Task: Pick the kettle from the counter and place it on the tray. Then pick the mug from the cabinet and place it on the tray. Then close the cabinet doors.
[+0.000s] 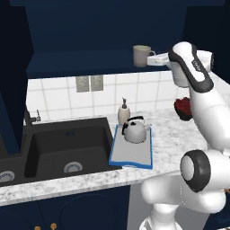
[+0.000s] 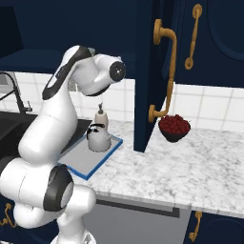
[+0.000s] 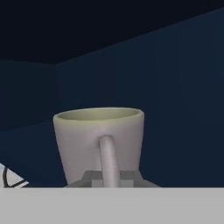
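Cabinet [image 1: 90, 27] interior is seen as dark navy, with a navy shelf on which the mug [image 1: 142, 55] stands upright near the right end. One cabinet door [image 2: 152, 71] is seen swung open in the right base view, its long gold handle [image 2: 167, 76] facing outward. Counter [image 2: 190, 162] of speckled marble look is noted below, with a black sink [image 1: 67, 148] set into it at the left. Tray [image 1: 130, 155] with its blue rim is found lying on the counter just beside the sink. Kettle [image 1: 135, 130] is found standing upright on the far part of the tray, and a beige soap bottle [image 1: 124, 111] is placed close behind it. A dark bowl of red fruit [image 2: 174, 127] is seen on the counter near the open door. Gripper [image 1: 158, 58] is held level at the shelf; in the hand view its jaws are seen clamped together on the loop handle [image 3: 108, 159] of the mug. No brand, label or legible writing is observed on any item.
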{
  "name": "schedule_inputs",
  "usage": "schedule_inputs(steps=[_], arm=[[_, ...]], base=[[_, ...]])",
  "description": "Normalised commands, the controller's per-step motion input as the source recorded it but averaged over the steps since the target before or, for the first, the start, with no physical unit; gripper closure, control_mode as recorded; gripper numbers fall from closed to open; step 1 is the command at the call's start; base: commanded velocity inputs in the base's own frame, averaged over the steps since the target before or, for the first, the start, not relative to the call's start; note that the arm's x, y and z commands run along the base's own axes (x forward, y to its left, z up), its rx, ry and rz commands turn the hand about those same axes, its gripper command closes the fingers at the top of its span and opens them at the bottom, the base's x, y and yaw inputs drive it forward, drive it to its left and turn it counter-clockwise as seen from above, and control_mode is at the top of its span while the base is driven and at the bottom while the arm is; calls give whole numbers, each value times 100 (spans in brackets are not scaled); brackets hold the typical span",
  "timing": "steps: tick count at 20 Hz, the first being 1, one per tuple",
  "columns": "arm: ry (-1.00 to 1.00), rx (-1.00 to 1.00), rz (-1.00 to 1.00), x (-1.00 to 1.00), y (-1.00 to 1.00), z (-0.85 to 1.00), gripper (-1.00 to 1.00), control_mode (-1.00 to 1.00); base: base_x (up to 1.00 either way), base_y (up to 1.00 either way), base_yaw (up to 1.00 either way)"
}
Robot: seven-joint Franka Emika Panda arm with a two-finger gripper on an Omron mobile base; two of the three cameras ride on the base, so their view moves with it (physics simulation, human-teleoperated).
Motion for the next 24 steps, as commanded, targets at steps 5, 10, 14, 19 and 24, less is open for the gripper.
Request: schedule_inputs(steps=[5,10,14,19,24], arm=[[-1,0,12,-93,37,-4,100,-100],[-3,1,13,-90,16,-34,100,-100],[-1,0,10,-78,17,-59,100,-100],[-1,-3,1,-46,9,-65,100,-100],[-3,-2,2,-15,1,-67,100,-100]], base=[[0,0,0],[0,0,0],[0,0,0],[0,0,0],[0,0,0]])
